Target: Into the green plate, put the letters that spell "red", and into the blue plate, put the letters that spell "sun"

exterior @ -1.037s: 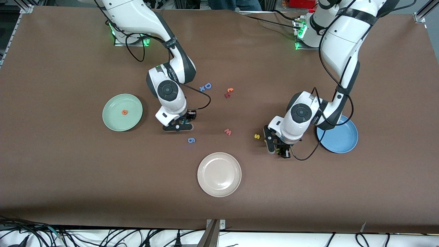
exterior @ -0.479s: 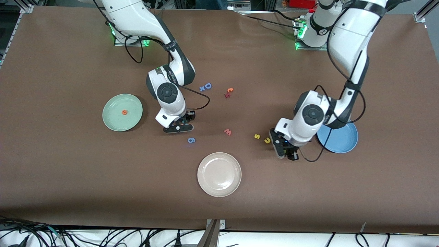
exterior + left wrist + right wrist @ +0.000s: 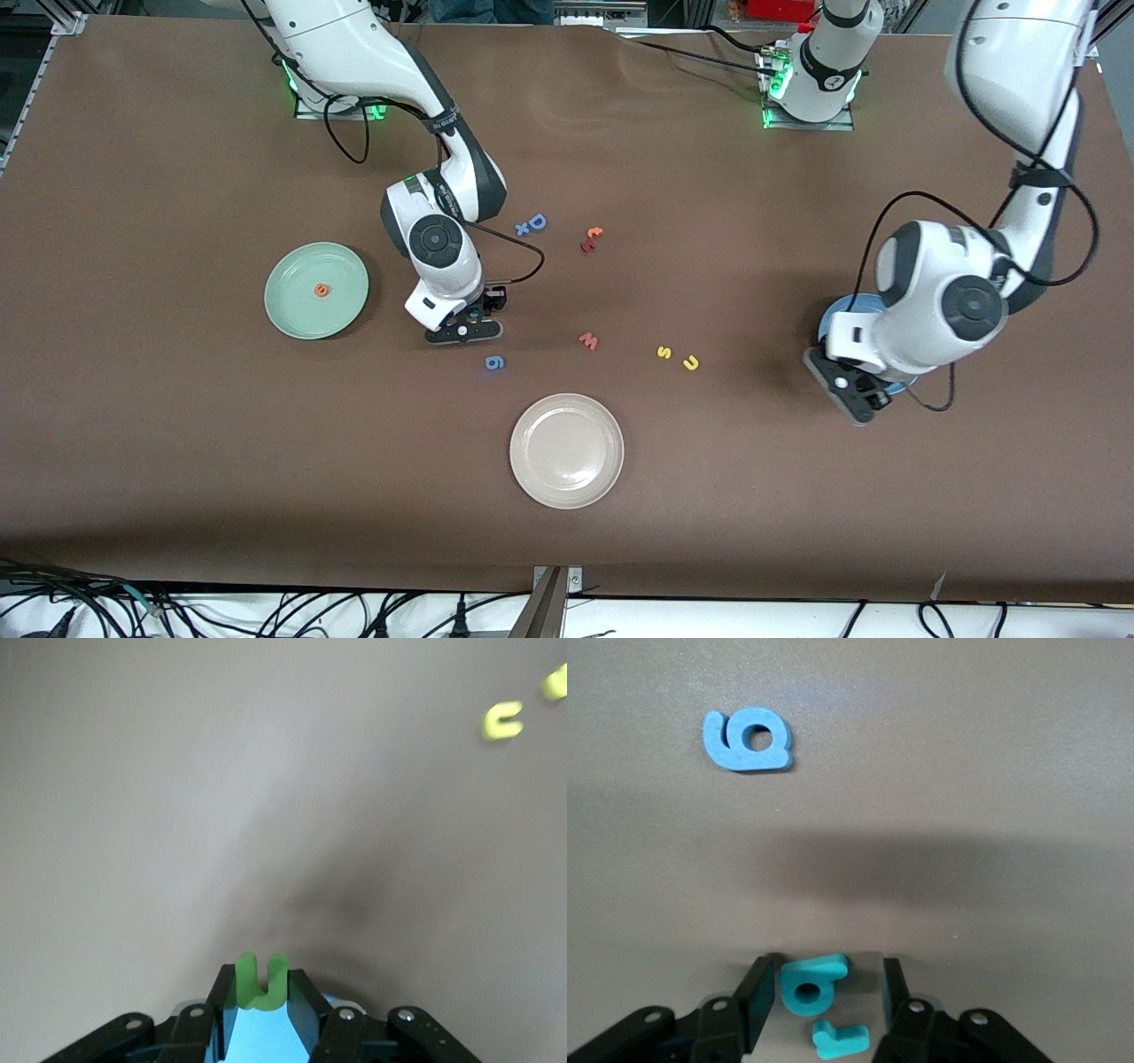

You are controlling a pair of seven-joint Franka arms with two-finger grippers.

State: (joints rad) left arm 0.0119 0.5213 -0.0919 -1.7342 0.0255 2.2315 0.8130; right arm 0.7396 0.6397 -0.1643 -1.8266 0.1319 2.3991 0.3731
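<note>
a: what is held by the left gripper (image 3: 262, 1010)?
b: a green foam "n" (image 3: 261, 981) is pinched between its fingers, legs pointing away from the wrist, over the blue plate (image 3: 828, 321).

a: and the right gripper (image 3: 819, 1001)?
b: it is set low on the table beside the green plate (image 3: 301, 315), fingers spread, nothing grasped; two teal letters lie flat between them, the "d" (image 3: 811, 981) and the "r" (image 3: 840, 1039).

a: what is counted elsewhere?
b: three round plates: green, blue, beige (image 3: 566, 450). one orange "e" (image 3: 322, 289) is in the green plate. two yellow letters, "s" (image 3: 664, 353) and "u" (image 3: 690, 361), lie flat just beside each other, between the beige and blue plates. a blue "g" (image 3: 495, 361) is seen near the right gripper.
</note>
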